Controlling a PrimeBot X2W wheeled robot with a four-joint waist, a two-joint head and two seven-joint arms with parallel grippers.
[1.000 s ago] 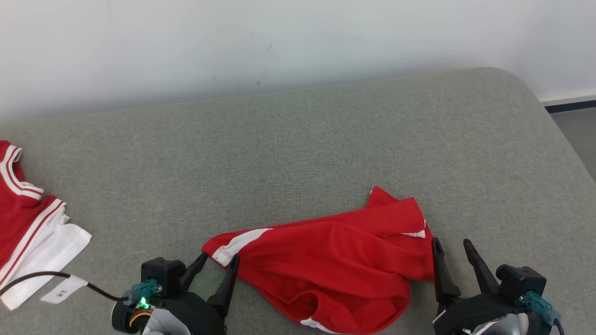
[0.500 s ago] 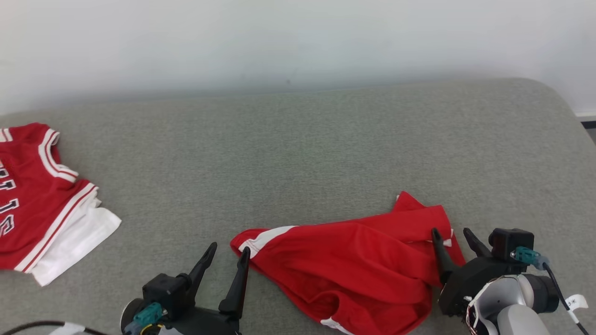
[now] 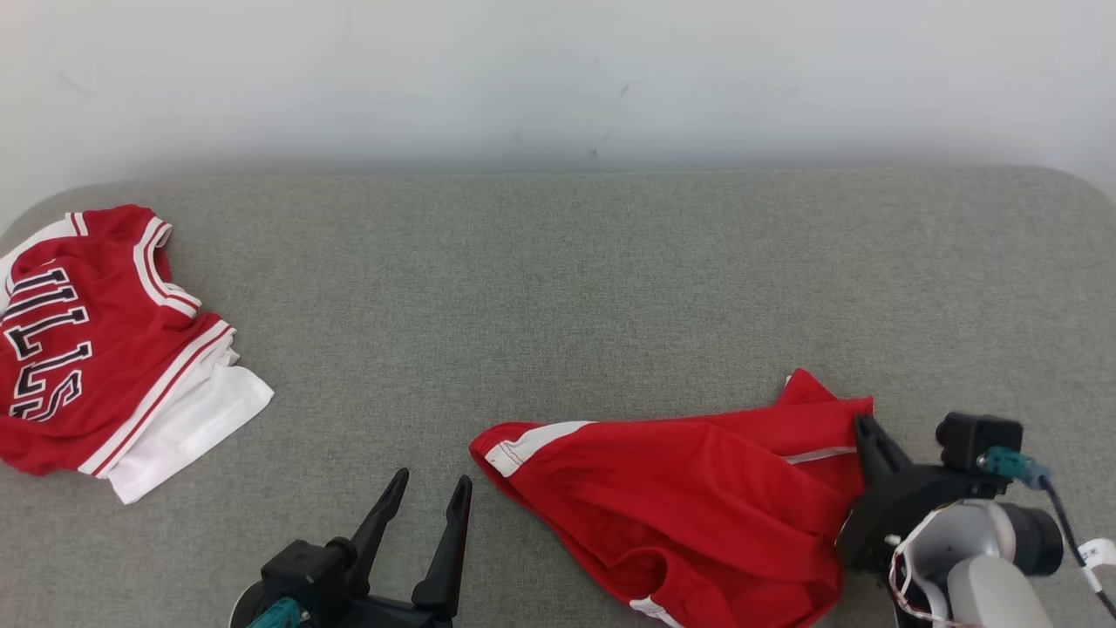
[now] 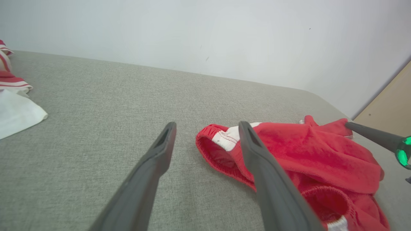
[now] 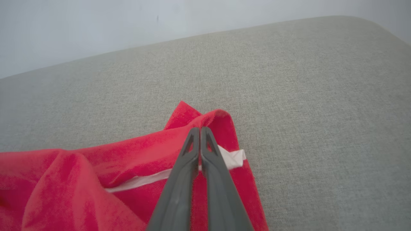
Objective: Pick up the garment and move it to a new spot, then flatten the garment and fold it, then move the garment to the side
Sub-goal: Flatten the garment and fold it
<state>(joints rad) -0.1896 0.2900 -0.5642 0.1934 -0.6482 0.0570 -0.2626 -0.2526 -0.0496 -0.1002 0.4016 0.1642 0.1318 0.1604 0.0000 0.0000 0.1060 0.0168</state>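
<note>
Grey woven upholstered surface (image 3: 558,279), flat, with rounded corners, against a pale wall (image 3: 558,78). Rumpled red knit shorts (image 3: 697,497) with white trim lie near right, the elastic opening gaping toward the left. Folded red-and-white jersey (image 3: 96,349) sits far left, well apart (black block lettering on it). Right gripper (image 5: 199,129): jaws together, pinching a raised ridge at the shorts' right corner. Left gripper (image 3: 433,476): jaws wide apart, empty, just beside the shorts' left end.

Bright, even, diffuse light in every view. Faint soft shadows edge the red garment (image 3: 697,488). The wall (image 3: 558,78) meets the grey cushion (image 3: 558,288) in a hazy, blurred line.
</note>
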